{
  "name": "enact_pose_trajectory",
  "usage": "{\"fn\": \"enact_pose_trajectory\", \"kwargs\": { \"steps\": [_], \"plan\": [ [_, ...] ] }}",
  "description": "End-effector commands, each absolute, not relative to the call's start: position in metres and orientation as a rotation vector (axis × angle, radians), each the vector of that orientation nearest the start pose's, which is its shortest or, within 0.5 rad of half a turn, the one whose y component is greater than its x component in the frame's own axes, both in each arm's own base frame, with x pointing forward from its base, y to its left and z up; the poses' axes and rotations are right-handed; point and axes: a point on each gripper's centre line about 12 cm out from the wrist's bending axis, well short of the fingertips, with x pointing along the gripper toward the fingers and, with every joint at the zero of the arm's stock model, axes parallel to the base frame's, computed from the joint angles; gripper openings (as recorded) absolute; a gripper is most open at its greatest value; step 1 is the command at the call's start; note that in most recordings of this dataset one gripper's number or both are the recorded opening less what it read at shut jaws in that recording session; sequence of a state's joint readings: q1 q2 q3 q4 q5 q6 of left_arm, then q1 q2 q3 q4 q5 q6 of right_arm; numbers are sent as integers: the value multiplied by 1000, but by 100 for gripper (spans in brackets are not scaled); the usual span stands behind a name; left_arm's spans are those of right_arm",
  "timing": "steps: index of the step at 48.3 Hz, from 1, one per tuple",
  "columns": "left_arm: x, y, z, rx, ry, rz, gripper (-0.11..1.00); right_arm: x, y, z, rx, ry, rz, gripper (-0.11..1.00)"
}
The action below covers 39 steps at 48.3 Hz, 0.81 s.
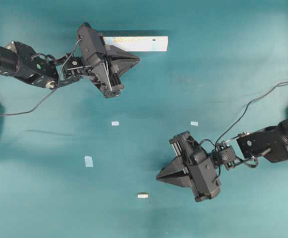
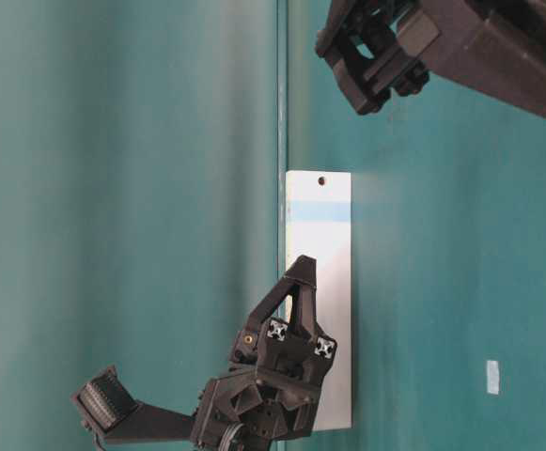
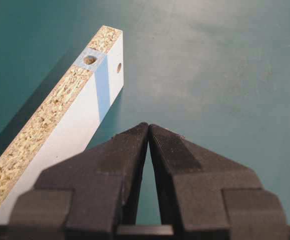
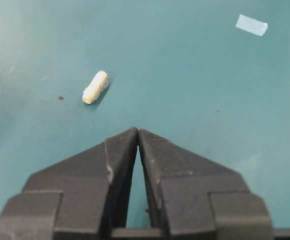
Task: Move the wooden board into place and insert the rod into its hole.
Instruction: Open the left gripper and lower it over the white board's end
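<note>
Black left fingers (image 3: 135, 150) pressed together beside wooden board (image 3: 70, 120), right fingers (image 4: 122, 155) closed, empty

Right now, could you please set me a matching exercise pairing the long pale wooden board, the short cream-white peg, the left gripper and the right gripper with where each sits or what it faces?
Things:
1. long pale wooden board
2. short cream-white peg
3. left gripper
4. right gripper

Places:
A. shut, lower right of the overhead view, the peg ahead of its tips
B. top of the overhead view, standing on its long edge
C. shut, beside the board
D. lying alone, bottom centre of the overhead view

Pairs: 1-B, 2-D, 3-C, 4-A
</note>
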<state>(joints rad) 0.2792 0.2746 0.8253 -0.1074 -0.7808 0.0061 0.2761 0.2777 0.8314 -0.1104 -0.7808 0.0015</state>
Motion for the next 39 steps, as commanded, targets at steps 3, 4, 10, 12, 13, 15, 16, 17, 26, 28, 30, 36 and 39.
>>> {"fn": "enact_pose_trajectory", "kwargs": {
  "steps": [3,4,10,12,13,15,16,17,26,28,30,36,39],
  "plan": [
    [379,108,130,-106,301,319,14,370,116,109,-112,288,368,22],
    [379,108,132,-108,316,317,10,370,116,110,-114,297,367,17],
    [382,109,142,-111,398,308,1,372,115,119,-132,366,358,1],
    [382,109,146,-111,414,305,1,372,115,122,-138,388,356,1],
    [381,108,147,-110,423,303,1,372,115,125,-141,397,355,1],
    [382,108,152,-110,428,302,3,372,115,129,-145,412,352,3],
    [380,108,152,-110,437,301,5,372,114,130,-146,421,350,5],
    [379,107,154,-107,439,298,10,371,114,133,-148,432,348,8],
    [365,103,167,-43,481,275,61,369,113,150,-138,457,336,57],
    [360,103,169,6,505,263,71,369,112,153,-135,465,333,69],
    [355,103,170,48,528,255,80,369,112,155,-131,477,330,75],
    [343,109,172,152,584,237,88,370,113,157,-121,537,320,75],
    [339,114,174,179,592,243,89,371,114,158,-118,567,314,75]
  ]
}}
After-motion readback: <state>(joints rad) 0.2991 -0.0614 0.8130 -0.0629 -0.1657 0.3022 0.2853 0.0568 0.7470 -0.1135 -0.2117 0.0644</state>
